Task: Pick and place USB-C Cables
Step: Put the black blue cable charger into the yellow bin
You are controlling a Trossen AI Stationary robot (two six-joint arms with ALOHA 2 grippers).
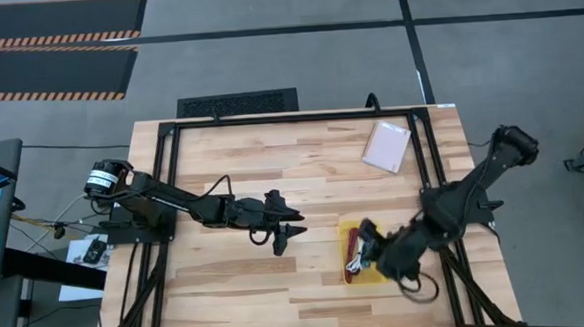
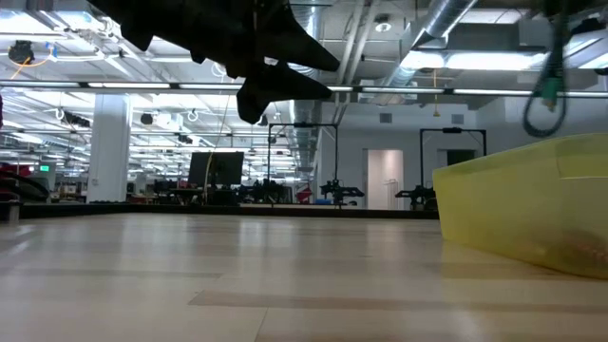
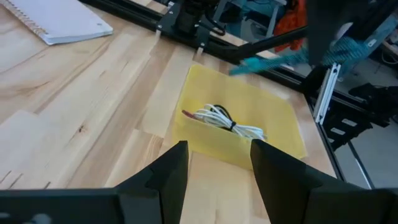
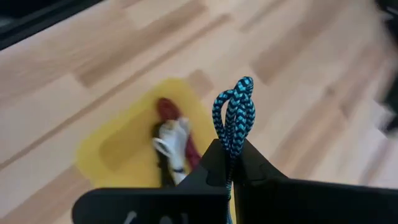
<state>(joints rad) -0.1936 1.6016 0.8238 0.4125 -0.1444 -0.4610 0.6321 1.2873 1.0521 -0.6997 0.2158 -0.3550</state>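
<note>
Pale wood table (image 1: 238,276); yellow tray (image 2: 532,204); bright workshop hall behind.

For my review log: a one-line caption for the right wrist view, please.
Right hand holds the teal cable above the yellow tray, where the red cable and white cable already lie.

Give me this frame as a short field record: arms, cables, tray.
right pincer: shut on teal cable, above the yellow tray
left pincer: open, empty, over bare table beside the tray
in tray: white cable, red cable; a dark cord too, unclear
off tray: pale spiral notebook, far edge
</note>
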